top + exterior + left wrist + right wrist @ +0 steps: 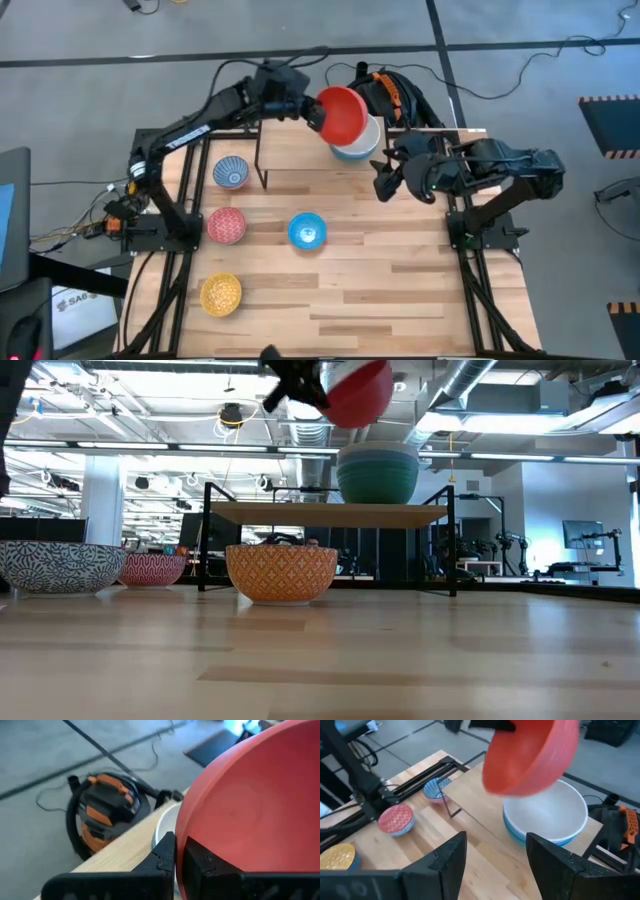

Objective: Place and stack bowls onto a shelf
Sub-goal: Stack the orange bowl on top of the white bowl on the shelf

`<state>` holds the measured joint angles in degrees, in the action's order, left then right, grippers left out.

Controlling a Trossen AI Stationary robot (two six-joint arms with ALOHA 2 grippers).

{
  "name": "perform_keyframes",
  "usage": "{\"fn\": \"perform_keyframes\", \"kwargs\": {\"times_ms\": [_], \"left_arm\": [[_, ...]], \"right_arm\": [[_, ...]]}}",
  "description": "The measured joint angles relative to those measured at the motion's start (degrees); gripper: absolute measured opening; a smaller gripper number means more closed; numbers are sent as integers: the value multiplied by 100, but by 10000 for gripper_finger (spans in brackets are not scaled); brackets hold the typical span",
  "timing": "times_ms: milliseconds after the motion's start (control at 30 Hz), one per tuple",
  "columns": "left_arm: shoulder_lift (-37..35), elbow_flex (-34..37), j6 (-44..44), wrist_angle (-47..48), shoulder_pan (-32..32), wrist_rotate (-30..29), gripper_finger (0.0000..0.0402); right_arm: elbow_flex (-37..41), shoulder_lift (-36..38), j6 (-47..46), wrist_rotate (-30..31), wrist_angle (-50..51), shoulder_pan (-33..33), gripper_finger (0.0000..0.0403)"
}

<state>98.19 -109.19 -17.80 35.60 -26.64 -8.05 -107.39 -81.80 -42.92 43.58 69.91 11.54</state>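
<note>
On the tabletop at 9 o'clock sit the blue-and-white patterned bowl, pink patterned bowl and yellow bowl, with the light blue bowl at centre. The left tool is clamped on the rim of the red bowl, tilted above the white-topped stack on the shelf at 12 o'clock. Released at this tilt, I judge the red bowl could slide off the stack. The right tool waits open at 2 o'clock.
</note>
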Motion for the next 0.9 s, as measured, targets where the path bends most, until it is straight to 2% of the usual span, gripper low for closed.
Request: {"fn": "perform_keyframes", "kwargs": {"times_ms": [333, 667, 767, 900], "left_arm": [[753, -449, 358, 104, -273, 402, 0], [890, -491, 750, 166, -275, 528, 1], [890, -491, 715, 158, -325, 876, 15], [883, -491, 512, 208, -391, 1327, 61]], "right_arm": [[1, 0, -83, -16, 190, -446, 228], [3, 0, -120, -170, 214, -813, 228], [3, 0, -35, -212, 163, -938, 228], [3, 0, -18, -321, 136, -1125, 228]]}}
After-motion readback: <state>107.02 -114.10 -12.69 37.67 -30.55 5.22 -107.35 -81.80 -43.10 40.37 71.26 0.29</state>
